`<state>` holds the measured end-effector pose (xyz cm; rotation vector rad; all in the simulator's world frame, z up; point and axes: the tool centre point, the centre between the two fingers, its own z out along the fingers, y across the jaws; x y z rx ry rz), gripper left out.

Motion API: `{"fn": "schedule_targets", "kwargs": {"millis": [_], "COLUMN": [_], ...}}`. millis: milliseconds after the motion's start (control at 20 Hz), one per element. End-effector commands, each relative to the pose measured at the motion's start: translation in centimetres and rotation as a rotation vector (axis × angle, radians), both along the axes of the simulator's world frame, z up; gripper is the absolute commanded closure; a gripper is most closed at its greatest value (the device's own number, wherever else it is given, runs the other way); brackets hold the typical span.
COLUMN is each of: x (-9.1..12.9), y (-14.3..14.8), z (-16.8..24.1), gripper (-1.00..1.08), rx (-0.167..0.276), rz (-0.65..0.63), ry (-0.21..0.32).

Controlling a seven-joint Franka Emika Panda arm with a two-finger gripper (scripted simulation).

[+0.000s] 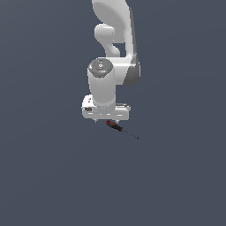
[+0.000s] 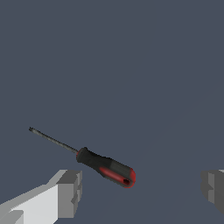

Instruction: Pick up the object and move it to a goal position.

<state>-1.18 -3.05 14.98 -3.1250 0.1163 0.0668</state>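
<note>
Fingers [image 2: 140, 192] spread wide in the wrist view: one grey pad [image 2: 70, 192] at one edge of the frame, the other pad [image 2: 213, 190] at the opposite edge, open space between them, nothing held. Screwdriver [image 2: 92, 161] lies on the flat grey desk [image 2: 131, 65], its red-and-black handle reaching into the gap between the pads but closer to one pad, not touching either. Thin dark shaft runs out from the handle, away from the fingers, to a small tip.

Exterior view: white arm [image 1: 112, 53] comes down from the top of the frame, hand [image 1: 106, 110] pointing straight down at the desk. Fingers [image 1: 107, 120] mostly hidden under the hand here; their spread cannot be read from this view. Screwdriver [image 1: 118, 127] seen just below the hand, handle end tucked beneath it, shaft slanting down toward the exterior view's right. Only the wrist view shows the open gap and the handle's offset.
</note>
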Motion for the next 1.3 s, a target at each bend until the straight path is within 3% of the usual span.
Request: {"fn": "schedule_targets", "kwargs": {"millis": [0,800,1250], "x": [0.0,-0.5,-0.7], "y": [0.0,-0.2,0.6], "z": [0.0,-0.4,-1.4], "gripper": [-0.92,-0.92,-0.92], "rx": [0.0,0.005,0.002], "rz": [0.0,0.034,0.152], "ry": [0.0,0.03,0.023]}}
